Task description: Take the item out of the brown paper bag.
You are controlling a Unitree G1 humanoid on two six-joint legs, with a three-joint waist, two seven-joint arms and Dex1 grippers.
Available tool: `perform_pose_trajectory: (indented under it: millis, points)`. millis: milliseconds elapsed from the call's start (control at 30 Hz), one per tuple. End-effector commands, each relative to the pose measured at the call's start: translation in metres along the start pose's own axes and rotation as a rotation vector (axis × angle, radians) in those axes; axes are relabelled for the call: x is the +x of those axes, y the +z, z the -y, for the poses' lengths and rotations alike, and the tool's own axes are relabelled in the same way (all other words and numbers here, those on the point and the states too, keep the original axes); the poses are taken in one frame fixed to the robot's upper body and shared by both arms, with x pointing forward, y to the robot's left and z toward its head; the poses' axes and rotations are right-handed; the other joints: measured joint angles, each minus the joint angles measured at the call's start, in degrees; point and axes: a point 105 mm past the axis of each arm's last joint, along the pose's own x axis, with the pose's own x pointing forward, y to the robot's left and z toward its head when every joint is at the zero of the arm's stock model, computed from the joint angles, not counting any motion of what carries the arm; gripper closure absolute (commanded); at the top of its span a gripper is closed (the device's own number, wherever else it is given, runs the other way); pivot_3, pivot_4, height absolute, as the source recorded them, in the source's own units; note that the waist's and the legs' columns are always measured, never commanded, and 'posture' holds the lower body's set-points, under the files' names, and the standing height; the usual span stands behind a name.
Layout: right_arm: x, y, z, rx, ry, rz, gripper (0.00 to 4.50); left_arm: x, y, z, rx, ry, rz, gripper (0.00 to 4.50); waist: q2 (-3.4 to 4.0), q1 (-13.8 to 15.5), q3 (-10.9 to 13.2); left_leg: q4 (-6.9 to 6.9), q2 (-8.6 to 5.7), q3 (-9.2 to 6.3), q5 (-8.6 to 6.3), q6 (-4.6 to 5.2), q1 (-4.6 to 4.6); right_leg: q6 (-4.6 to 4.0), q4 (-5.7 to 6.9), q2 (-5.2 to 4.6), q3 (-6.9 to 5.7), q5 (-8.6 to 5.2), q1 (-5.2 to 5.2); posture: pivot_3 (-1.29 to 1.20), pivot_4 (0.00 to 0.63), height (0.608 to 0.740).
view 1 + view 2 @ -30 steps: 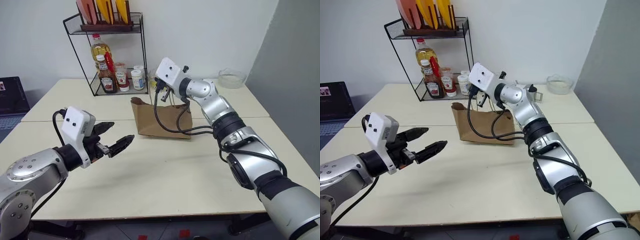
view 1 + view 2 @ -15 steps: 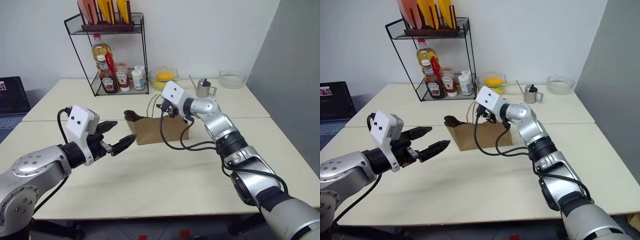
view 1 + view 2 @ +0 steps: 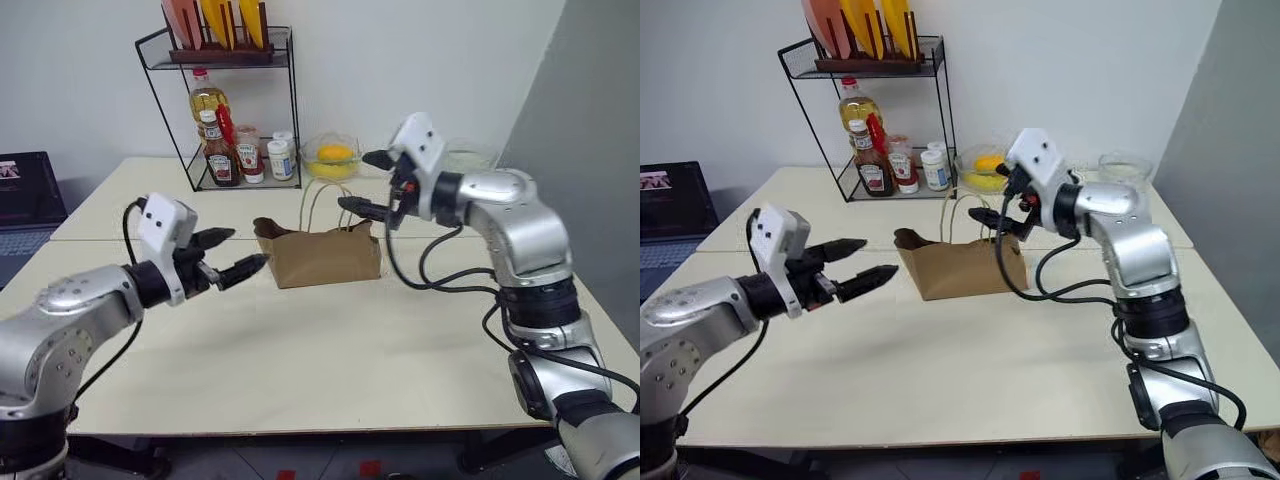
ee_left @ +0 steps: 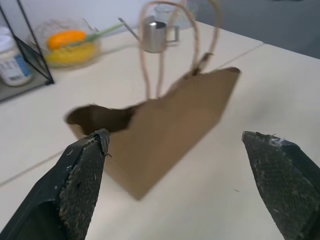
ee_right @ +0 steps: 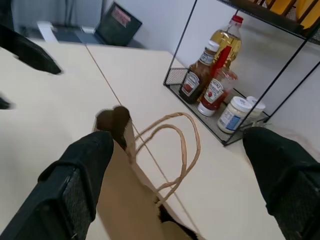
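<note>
Two tools hang above the cream worktop point(image 3: 330, 340), both with fingers spread wide and nothing between them. The left tool point(image 3: 232, 258) points level toward the brown paper bag point(image 3: 325, 256), just beside its torn end and not touching it. The right tool point(image 3: 372, 184) hangs over the bag's other end, near the twine handles point(image 3: 320, 205), which stand up in two loops above the bag's mouth.

Creased and low, the bag stands near the middle of the worktop, somewhat toward the far edge. Its mouth gapes dark at the torn end in the left wrist view point(image 4: 100, 117), and the item cannot be made out inside it.

Along the far edge, a black wire rack point(image 3: 240, 110) stands toward the far left corner, holding a yellow oil bottle point(image 3: 205, 100), sauce bottles point(image 3: 220, 155) and small white jars point(image 3: 280, 157). Beside the rack sits a glass bowl with something yellow and orange in it point(image 3: 333, 155). A small metal pitcher point(image 4: 156, 34) stands further along that edge.
</note>
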Motion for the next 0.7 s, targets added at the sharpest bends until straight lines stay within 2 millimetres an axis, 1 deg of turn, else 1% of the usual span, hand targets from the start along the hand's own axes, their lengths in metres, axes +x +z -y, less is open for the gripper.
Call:
perform_pose_trajectory:
  millis: [33, 67, 100, 167, 233, 300, 367, 433, 467, 533, 567, 633, 700]
  points:
    - [-0.022, -0.001, -0.023, 0.055, 0.091, 0.005, 0.18, 0.015, 0.013, -0.043, 0.102, 0.086, 0.029, 0.40, 0.00, 0.51, 0.00, 0.01, -0.01, -0.03, 0.00, 0.00, 0.00, 0.00, 0.00, 0.00, -0.05, 0.00, 0.03, 0.00, 0.150, 0.740]
    - [-0.028, -0.009, -0.029, 0.063, 0.104, -0.019, 0.39, 0.025, 0.016, -0.051, 0.118, 0.079, 0.041, 0.56, 0.00, 0.61, 0.00, 0.01, -0.02, -0.01, 0.00, 0.01, 0.01, 0.00, -0.03, 0.01, -0.04, 0.00, 0.05, 0.00, 0.150, 0.740]
    - [-0.033, -0.018, -0.035, 0.070, 0.109, -0.047, 0.64, 0.036, 0.017, -0.057, 0.131, 0.067, 0.046, 0.89, 0.00, 1.01, 0.00, 0.01, -0.03, 0.03, 0.00, 0.02, 0.02, 0.00, -0.04, 0.00, -0.02, 0.00, 0.06, 0.00, 0.150, 0.740]
    - [-0.042, -0.035, -0.044, 0.070, 0.106, -0.101, 1.35, 0.061, 0.019, -0.067, 0.169, 0.051, 0.032, 1.56, -0.08, 1.28, 0.01, 0.03, -0.06, 0.00, 0.00, 0.02, 0.00, 0.00, -0.06, -0.01, -0.07, 0.00, 0.10, 0.00, 0.150, 0.740]
    - [-0.046, -0.045, -0.051, 0.077, 0.091, -0.125, 2.04, 0.079, 0.018, -0.071, 0.197, 0.048, 0.005, 2.21, -0.09, 1.09, 0.03, 0.06, -0.09, -0.01, 0.01, 0.03, -0.03, 0.01, -0.09, -0.02, -0.09, 0.00, 0.11, 0.00, 0.150, 0.740]
    - [-0.048, -0.060, -0.063, 0.089, 0.071, -0.156, 2.78, 0.105, 0.009, -0.065, 0.272, 0.047, -0.070, 2.88, -0.13, 0.97, 0.03, 0.06, -0.09, 0.01, 0.01, 0.04, -0.08, 0.01, -0.08, -0.03, -0.05, 0.00, 0.05, 0.00, 0.150, 0.740]
    - [-0.048, -0.068, -0.071, 0.098, 0.055, -0.176, 3.53, 0.121, 0.003, -0.060, 0.362, 0.070, -0.132, 3.55, -0.15, 0.80, 0.04, 0.05, -0.09, 0.00, 0.01, 0.04, -0.15, 0.02, -0.09, -0.02, -0.07, -0.01, -0.01, 0.00, 0.150, 0.740]
    - [-0.048, -0.075, -0.074, 0.102, 0.022, -0.204, 4.23, 0.137, -0.003, -0.049, 0.480, 0.062, -0.200, 4.16, -0.17, 0.36, 0.05, 0.06, -0.08, 0.02, 0.01, 0.04, -0.35, 0.02, -0.05, -0.02, -0.01, -0.01, -0.25, 0.00, 0.150, 0.740]
    - [-0.049, -0.077, -0.076, 0.102, 0.016, -0.210, 4.27, 0.143, -0.005, -0.044, 0.517, 0.053, -0.227, 4.48, -0.18, 0.15, 0.06, 0.09, -0.09, 0.08, 0.02, 0.04, -0.50, 0.03, 0.03, -0.03, 0.06, 0.00, -0.45, 0.00, 0.150, 0.740]
    - [-0.048, -0.078, -0.078, 0.101, 0.012, -0.212, 4.27, 0.147, -0.010, -0.040, 0.537, 0.045, -0.271, 4.48, -0.20, -0.39, 0.07, 0.08, -0.09, 0.11, 0.05, 0.07, -0.58, 0.03, 0.06, -0.04, 0.10, 0.01, -0.58, 0.00, 0.150, 0.740]
    - [-0.048, -0.079, -0.078, 0.101, 0.001, -0.215, 4.27, 0.148, -0.016, -0.037, 0.565, 0.012, -0.317, 4.48, -0.20, -0.70, 0.07, 0.07, -0.08, 0.10, 0.05, 0.08, -0.57, 0.03, 0.06, -0.03, 0.10, 0.01, -0.58, 0.00, 0.150, 0.740]
    - [-0.049, -0.081, -0.077, 0.103, -0.015, -0.221, 4.27, 0.148, -0.025, -0.026, 0.579, -0.094, -0.388, 4.48, -0.20, -0.85, 0.07, 0.04, -0.06, 0.09, 0.06, 0.10, -0.56, 0.03, 0.07, 0.00, 0.09, 0.01, -0.60, 0.00, 0.150, 0.740]
    - [-0.050, -0.083, -0.078, 0.104, -0.019, -0.224, 4.27, 0.143, -0.031, -0.013, 0.575, -0.242, -0.436, 4.48, -0.20, -0.77, 0.07, 0.03, -0.08, 0.08, 0.07, 0.12, -0.56, 0.03, 0.07, 0.01, 0.07, 0.01, -0.59, 0.00, 0.150, 0.740]
